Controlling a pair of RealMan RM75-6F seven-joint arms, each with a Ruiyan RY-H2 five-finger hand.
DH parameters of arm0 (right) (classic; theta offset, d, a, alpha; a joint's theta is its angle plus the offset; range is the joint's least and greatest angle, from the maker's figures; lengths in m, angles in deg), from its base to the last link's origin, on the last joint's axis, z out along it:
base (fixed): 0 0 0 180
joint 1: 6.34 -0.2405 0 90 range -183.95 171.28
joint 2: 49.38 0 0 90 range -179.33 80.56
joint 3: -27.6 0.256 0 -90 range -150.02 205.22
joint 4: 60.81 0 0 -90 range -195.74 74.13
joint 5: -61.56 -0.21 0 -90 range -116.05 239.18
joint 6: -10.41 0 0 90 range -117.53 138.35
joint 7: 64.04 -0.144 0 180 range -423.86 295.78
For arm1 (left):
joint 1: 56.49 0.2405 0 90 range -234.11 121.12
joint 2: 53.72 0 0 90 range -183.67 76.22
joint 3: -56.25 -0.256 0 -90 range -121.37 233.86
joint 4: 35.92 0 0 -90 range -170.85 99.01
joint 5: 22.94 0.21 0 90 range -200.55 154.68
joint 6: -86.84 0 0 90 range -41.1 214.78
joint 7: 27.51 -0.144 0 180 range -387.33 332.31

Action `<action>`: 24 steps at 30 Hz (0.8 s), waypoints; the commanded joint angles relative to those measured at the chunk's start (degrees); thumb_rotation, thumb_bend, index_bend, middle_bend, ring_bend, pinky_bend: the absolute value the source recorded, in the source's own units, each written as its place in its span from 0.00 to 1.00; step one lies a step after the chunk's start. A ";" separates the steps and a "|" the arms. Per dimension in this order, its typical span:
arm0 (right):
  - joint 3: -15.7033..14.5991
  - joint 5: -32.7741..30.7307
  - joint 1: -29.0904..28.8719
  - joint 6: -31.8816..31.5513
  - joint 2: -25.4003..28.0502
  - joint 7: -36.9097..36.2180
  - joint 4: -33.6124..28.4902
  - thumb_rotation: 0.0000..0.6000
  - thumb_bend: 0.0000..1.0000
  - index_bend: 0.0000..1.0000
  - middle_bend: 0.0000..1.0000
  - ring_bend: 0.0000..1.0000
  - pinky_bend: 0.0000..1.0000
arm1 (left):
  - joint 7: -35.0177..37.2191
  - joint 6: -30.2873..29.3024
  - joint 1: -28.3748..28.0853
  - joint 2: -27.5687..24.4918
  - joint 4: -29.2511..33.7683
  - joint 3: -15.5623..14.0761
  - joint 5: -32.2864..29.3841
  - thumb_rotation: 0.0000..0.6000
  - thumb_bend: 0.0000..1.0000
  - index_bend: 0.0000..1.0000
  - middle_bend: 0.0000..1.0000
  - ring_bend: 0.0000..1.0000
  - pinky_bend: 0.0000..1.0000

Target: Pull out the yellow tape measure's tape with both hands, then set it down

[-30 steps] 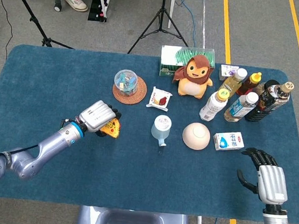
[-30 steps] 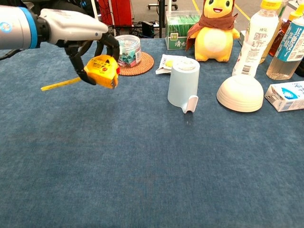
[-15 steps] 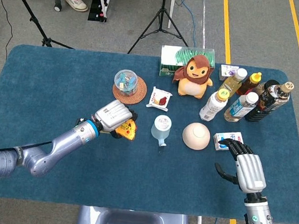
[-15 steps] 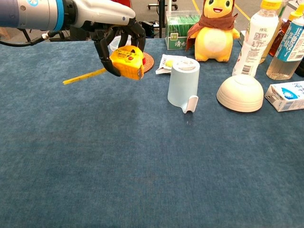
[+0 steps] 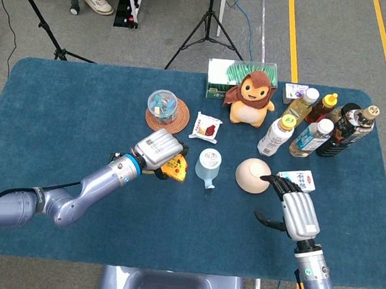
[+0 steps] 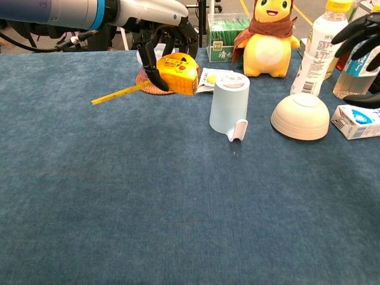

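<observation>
My left hand (image 5: 158,149) (image 6: 169,41) grips the yellow tape measure (image 6: 178,73) (image 5: 175,167) from above, holding it in the air just left of the pale blue cup (image 6: 229,104). A short length of yellow tape (image 6: 120,93) sticks out of the case toward the left. My right hand (image 5: 295,206) (image 6: 362,32) is open with its fingers spread, in front of the upturned white bowl (image 5: 253,175) and the small milk carton (image 5: 297,180). It holds nothing and is well apart from the tape measure.
A clear jar on a woven coaster (image 5: 166,113), a snack packet (image 5: 206,127), a plush toy (image 5: 251,95), a green box (image 5: 221,77) and several bottles (image 5: 311,125) stand along the back of the blue table (image 5: 59,118).
My left hand has carried the tape measure rightward, toward the cup. My right hand has moved left and forward, from the table's right front toward the bowl and carton.
</observation>
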 commanded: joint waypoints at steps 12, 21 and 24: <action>2.98 -7.77 -3.21 -0.91 -9.92 8.86 1.19 0.92 0.17 0.11 0.21 0.26 0.36 | -2.90 -2.66 -5.88 0.91 1.47 -1.91 -10.49 1.00 0.25 0.60 0.48 0.42 0.55; 5.47 -14.48 -5.22 -0.88 -14.13 12.27 1.65 0.92 0.15 0.00 0.12 0.18 0.29 | -4.52 -4.60 -9.09 2.49 1.37 -3.03 -15.95 0.99 0.25 0.60 0.48 0.42 0.55; 6.11 -15.92 -5.75 -1.14 -15.27 12.75 1.62 0.92 0.15 0.00 0.09 0.16 0.27 | -5.13 -5.52 -9.96 3.10 1.26 -3.24 -17.61 0.99 0.25 0.60 0.48 0.42 0.55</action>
